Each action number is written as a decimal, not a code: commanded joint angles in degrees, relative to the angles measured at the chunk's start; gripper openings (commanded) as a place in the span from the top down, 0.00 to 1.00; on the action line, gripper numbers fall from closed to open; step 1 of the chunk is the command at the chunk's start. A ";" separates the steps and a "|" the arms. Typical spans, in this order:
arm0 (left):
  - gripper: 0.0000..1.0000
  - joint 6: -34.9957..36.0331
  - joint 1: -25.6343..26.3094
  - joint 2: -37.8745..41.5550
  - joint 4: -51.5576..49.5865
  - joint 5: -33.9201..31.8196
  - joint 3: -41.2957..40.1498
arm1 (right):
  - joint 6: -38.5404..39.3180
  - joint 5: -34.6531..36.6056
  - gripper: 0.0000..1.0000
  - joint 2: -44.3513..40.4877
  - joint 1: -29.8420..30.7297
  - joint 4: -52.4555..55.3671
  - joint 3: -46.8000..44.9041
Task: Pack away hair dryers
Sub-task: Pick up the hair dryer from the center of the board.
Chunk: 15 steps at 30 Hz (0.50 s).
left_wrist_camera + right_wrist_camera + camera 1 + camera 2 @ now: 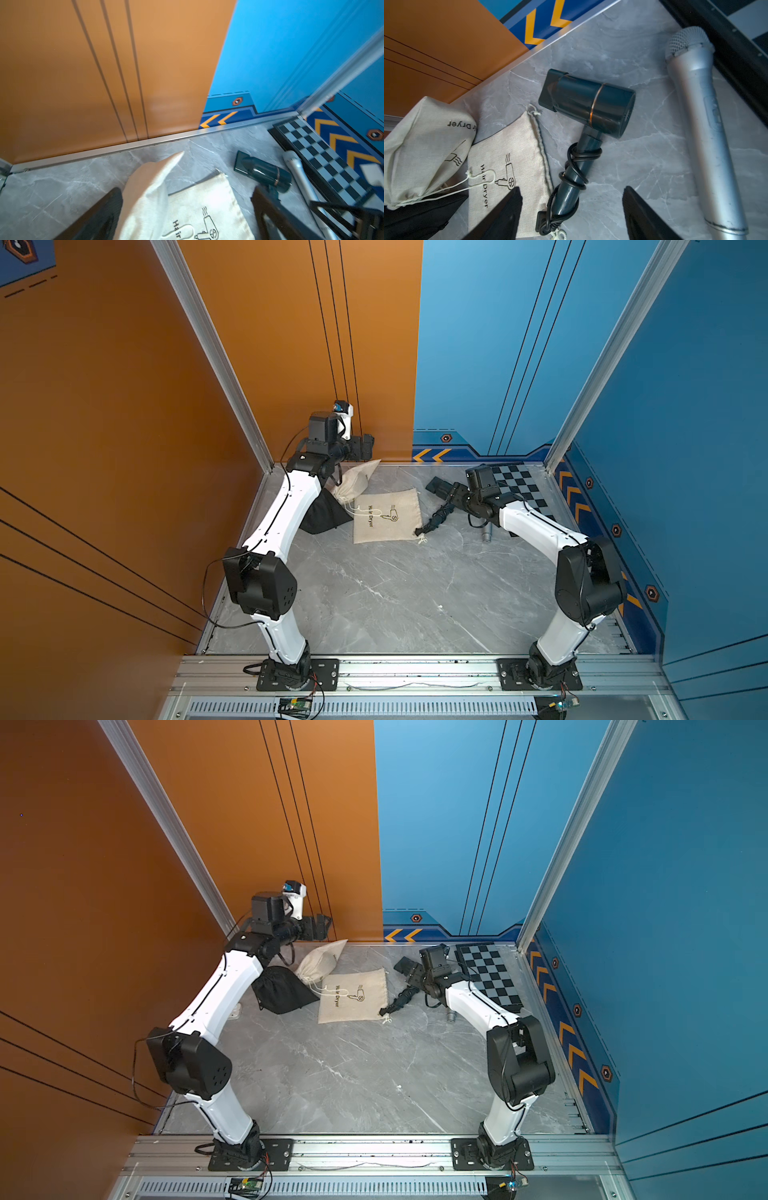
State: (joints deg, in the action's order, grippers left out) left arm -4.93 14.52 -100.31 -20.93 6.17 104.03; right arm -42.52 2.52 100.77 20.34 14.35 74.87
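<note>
Black hair dryer (pixel 586 104) lies on its side, cord wound round handle.

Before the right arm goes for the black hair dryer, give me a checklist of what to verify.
1. Right gripper open: ok.
2. Black hair dryer handle lined up between its fingers in the right wrist view: ok.
3. Cord wound round the handle: ok.
4. Microphone apart from the dryer: ok.
5. Flat bag mouth open: cannot tell.
6. Left gripper open and empty: ok.
</note>
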 commanded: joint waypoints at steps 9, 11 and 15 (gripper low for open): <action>0.01 -3.52 7.44 3.56 -2.35 5.21 -9.19 | -15.18 -3.86 0.24 3.18 0.57 -10.42 -8.39; 0.01 -5.08 8.12 3.54 -2.36 5.43 -10.41 | -16.95 -3.92 0.24 4.34 0.99 -10.58 -8.24; 0.01 -6.30 9.08 3.54 -2.36 5.09 -11.72 | -17.72 -1.17 0.24 6.26 2.63 -10.44 -6.73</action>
State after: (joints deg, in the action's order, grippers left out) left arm -8.99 22.81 -98.02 -22.63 9.76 93.03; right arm -57.54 -0.08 105.60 21.63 5.48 66.78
